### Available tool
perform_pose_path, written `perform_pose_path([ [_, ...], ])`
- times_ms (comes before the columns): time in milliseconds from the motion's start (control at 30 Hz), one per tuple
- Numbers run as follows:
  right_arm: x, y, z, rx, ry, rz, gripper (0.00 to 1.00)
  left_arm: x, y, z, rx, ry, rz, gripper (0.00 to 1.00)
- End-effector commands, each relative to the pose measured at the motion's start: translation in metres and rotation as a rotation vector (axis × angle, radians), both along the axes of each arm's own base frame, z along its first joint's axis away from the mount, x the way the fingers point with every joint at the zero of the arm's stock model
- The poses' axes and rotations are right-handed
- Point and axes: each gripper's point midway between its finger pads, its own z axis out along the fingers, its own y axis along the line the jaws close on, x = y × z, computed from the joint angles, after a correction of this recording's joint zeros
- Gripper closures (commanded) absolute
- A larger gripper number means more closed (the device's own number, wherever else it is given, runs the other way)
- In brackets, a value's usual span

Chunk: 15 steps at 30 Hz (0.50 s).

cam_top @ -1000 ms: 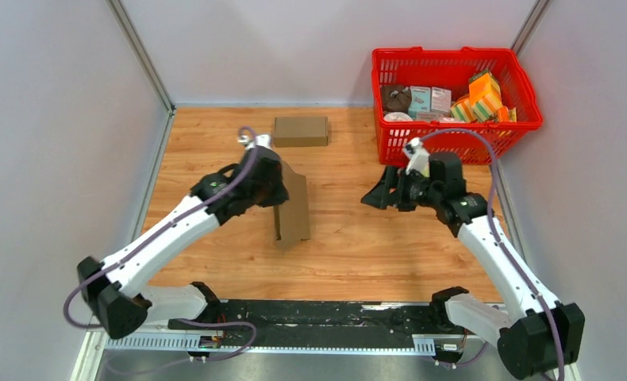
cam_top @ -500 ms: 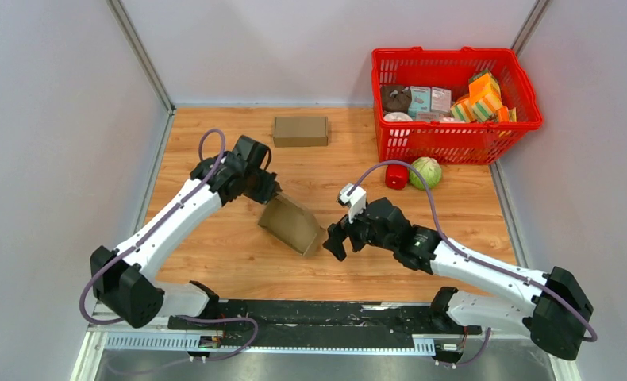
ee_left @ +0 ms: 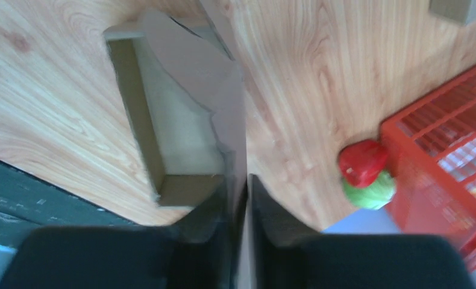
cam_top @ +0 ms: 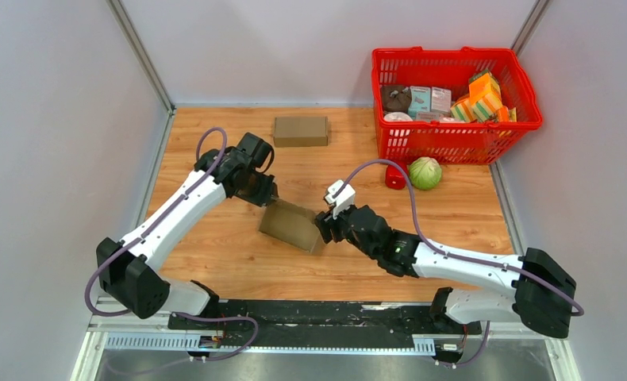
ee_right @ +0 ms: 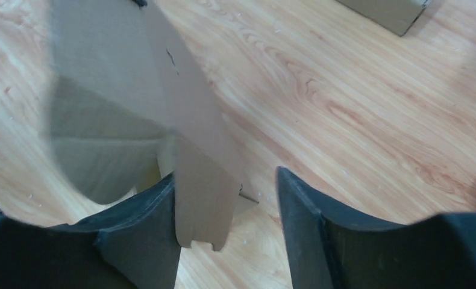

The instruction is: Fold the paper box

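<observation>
I see a wooden table (cam_top: 231,254) walled in by pale grey panels. The paper box (cam_top: 292,226), brown card and only partly formed, lies open near the middle of the table between my two arms.

The left gripper (cam_top: 264,194) sits at the box's far corner. From the left wrist camera its fingers (ee_left: 220,208) are pressed almost together, with a thin upright flap of the box (ee_left: 181,132) pinched between them.

The right gripper (cam_top: 325,226) meets the box's right end. From the right wrist camera its fingers (ee_right: 142,232) are spread wide, and a loose flap of the box (ee_right: 193,150) stands between them, close against one finger and well apart from the other.

A second, closed cardboard box (cam_top: 300,131) rests at the far side of the table. A red basket (cam_top: 457,144) of packaged goods stands at the far right, with a green cabbage (cam_top: 425,172) and a small red object (cam_top: 395,176) just in front of it.
</observation>
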Motion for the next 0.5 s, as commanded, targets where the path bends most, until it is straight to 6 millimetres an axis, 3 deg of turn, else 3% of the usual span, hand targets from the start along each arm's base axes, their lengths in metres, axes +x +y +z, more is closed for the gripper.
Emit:
perform_pose_path([
  [0,0.026,-0.003,0.032,0.102,-0.095,-0.154,0.5,0.01,-0.01,0.012,-0.05,-0.038,-0.007,0.54],
  [33,0.03,-0.005,0.03,0.091,-0.09,-0.162,0.57,0.009,-0.009,0.012,-0.045,-0.052,-0.03,0.45],
  [67,0.032,-0.005,0.029,0.088,-0.085,-0.16,0.7,0.014,-0.01,0.016,-0.05,-0.09,-0.043,0.36],
  [100,0.032,-0.005,0.027,0.093,-0.076,-0.146,0.75,0.017,-0.009,0.018,-0.04,-0.122,-0.061,0.27],
  [167,0.04,-0.01,0.024,0.096,-0.069,-0.15,0.87,0.021,-0.01,0.028,-0.013,-0.235,-0.183,0.26],
  [233,0.046,-0.013,0.018,0.079,-0.062,-0.142,0.89,0.014,0.005,0.035,0.091,-0.334,-0.324,0.25],
  [267,0.048,-0.013,0.016,0.077,-0.051,-0.129,0.89,0.019,0.006,0.045,0.121,-0.419,-0.374,0.25],
  [300,0.048,-0.008,0.015,0.077,-0.035,-0.099,0.88,0.017,0.017,0.039,0.226,-0.456,-0.48,0.24],
  [333,0.05,-0.013,0.007,0.05,-0.014,-0.111,0.87,0.011,0.023,0.048,0.261,-0.508,-0.531,0.24],
  [433,0.042,-0.015,0.003,0.045,0.027,-0.071,0.69,-0.006,0.05,0.036,0.399,-0.521,-0.686,0.23],
  [467,0.038,-0.016,0.005,0.053,0.039,-0.066,0.55,-0.011,0.054,0.032,0.413,-0.528,-0.731,0.23],
])
